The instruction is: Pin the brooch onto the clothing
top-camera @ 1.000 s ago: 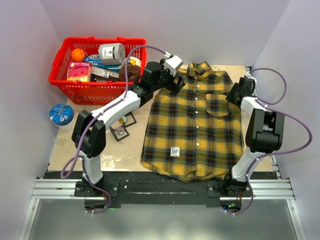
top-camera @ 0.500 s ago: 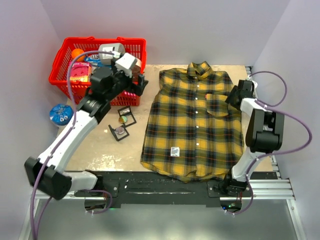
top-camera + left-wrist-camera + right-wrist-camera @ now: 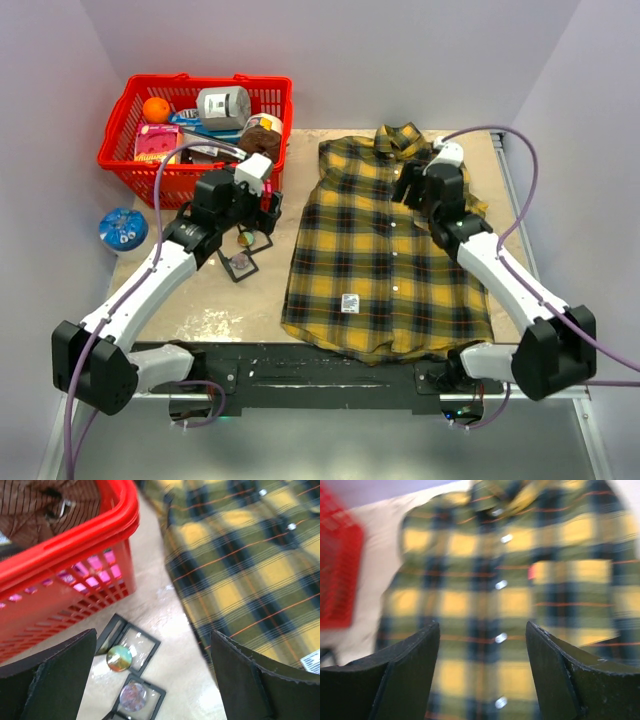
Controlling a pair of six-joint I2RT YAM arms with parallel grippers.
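Note:
The yellow-and-dark plaid shirt [image 3: 385, 250] lies flat on the table, collar far, white label near the hem. It also shows in the left wrist view [image 3: 240, 565] and, blurred, in the right wrist view [image 3: 520, 595]. Two round brooches lie in small black cases left of the shirt: a green-orange one [image 3: 119, 658] and a purplish one [image 3: 133, 696], both seen from above too [image 3: 243, 250]. My left gripper [image 3: 268, 207] is open and empty above the cases [image 3: 154, 640]. My right gripper [image 3: 408, 187] is open and empty over the shirt's button line [image 3: 482, 630].
A red basket [image 3: 160, 185] with an orange, a tin, packets and a brown item stands at the far left, its wall close to my left gripper [image 3: 65, 580]. A blue round tin [image 3: 122, 228] lies at the table's left edge.
My left arm swung from the shirt's collar leftward and nearer, ending over the brooch cases. My right arm moved from the shirt's right edge to over its upper chest.

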